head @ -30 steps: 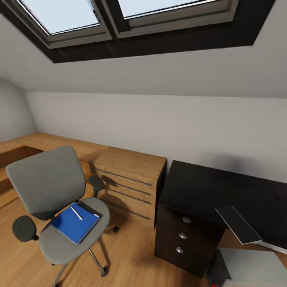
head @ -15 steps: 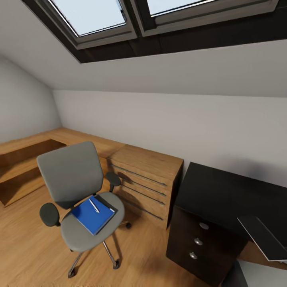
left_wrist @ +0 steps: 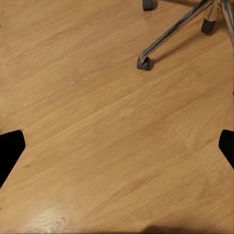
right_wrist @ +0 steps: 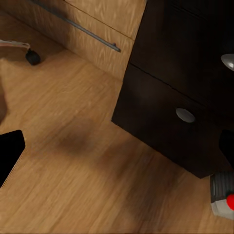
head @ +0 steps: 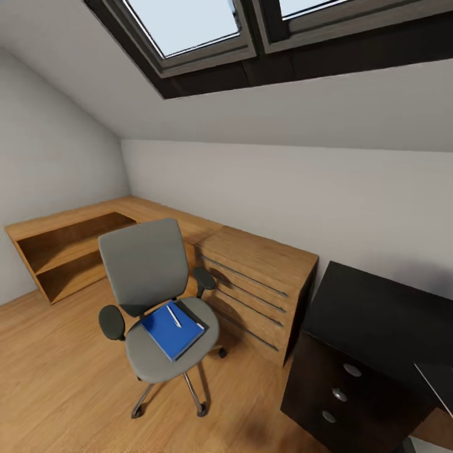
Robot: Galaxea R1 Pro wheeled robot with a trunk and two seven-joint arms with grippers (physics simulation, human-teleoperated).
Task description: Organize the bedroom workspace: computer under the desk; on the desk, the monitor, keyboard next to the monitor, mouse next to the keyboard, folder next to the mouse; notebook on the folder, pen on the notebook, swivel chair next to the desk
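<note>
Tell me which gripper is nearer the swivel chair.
Left. The left gripper hangs over floor just by the swivel chair base; the right gripper faces the desk drawers.

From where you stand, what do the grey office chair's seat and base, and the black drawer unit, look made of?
Swivel chair: seat looks matte grey fabric; base legs shine like chrome. Black drawer unit: dark, smooth, likely lacquered wood or laminate, with round silver metal-looking knobs.

Attic home office: skylights (head: 189, 25), swivel chair (head: 154, 283), desk (head: 377, 327).
</note>
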